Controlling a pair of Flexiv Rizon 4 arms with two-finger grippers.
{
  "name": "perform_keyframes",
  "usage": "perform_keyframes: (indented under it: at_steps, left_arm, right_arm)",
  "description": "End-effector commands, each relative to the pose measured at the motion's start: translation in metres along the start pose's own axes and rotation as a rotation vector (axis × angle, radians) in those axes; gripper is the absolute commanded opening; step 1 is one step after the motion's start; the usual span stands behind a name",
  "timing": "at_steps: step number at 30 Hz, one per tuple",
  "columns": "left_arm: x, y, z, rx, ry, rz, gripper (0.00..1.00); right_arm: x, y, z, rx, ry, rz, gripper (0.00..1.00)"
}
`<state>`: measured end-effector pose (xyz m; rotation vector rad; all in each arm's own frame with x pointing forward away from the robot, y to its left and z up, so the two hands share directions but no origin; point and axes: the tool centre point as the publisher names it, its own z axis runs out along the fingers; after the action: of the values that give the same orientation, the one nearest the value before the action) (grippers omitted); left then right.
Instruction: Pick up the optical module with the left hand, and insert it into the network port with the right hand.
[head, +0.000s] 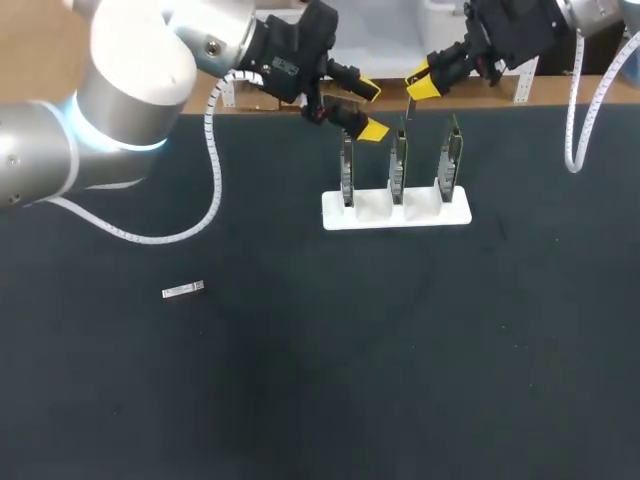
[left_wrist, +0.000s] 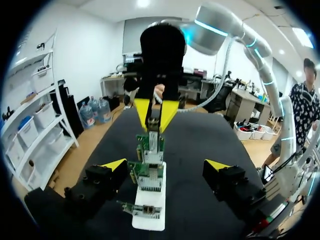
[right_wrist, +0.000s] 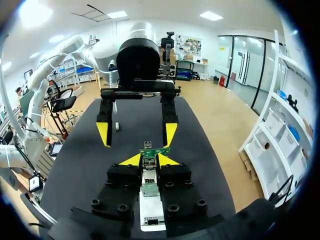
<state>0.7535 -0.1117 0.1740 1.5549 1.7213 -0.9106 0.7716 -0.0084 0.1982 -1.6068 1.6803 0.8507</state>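
Head view shows the module (head: 183, 290) lying flat at the near left (well apart from the rack (head: 335, 215)); left gripper (head: 371, 110) spread wide beside that rack's far left, right gripper (head: 422, 86) pinched together.

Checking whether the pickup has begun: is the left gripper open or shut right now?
Open. The left gripper has its yellow fingertips wide apart, clamping nothing; the optical module lies on the table.
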Motion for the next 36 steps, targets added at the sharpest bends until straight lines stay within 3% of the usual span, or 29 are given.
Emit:
perform_keyframes:
  at_steps: [1, 12, 15, 36]
  left_arm:
    - [-0.0037, 0.0000, 0.0036, -0.007, 0.030, -0.004, 1.00]
    - [-0.0043, -0.0017, 0.0074, -0.005, 0.027, 0.000, 1.00]
    - [-0.0040, -0.0019, 0.0085, -0.005, 0.089, -0.013, 1.00]
    - [-0.0004, -0.0006, 0.0104, 0.001, 0.073, -0.020, 1.00]
  right_arm:
    - [-0.0016, -0.0013, -0.0007, -0.001, 0.002, -0.001, 0.00]
    - [-0.0008, -0.0007, -0.0016, -0.003, 0.004, -0.001, 0.00]
    - [-0.0008, -0.0004, -0.0015, -0.004, 0.001, 0.000, 0.00]
    - [-0.0002, 0.0010, -0.0025, -0.021, -0.001, -0.003, 0.00]
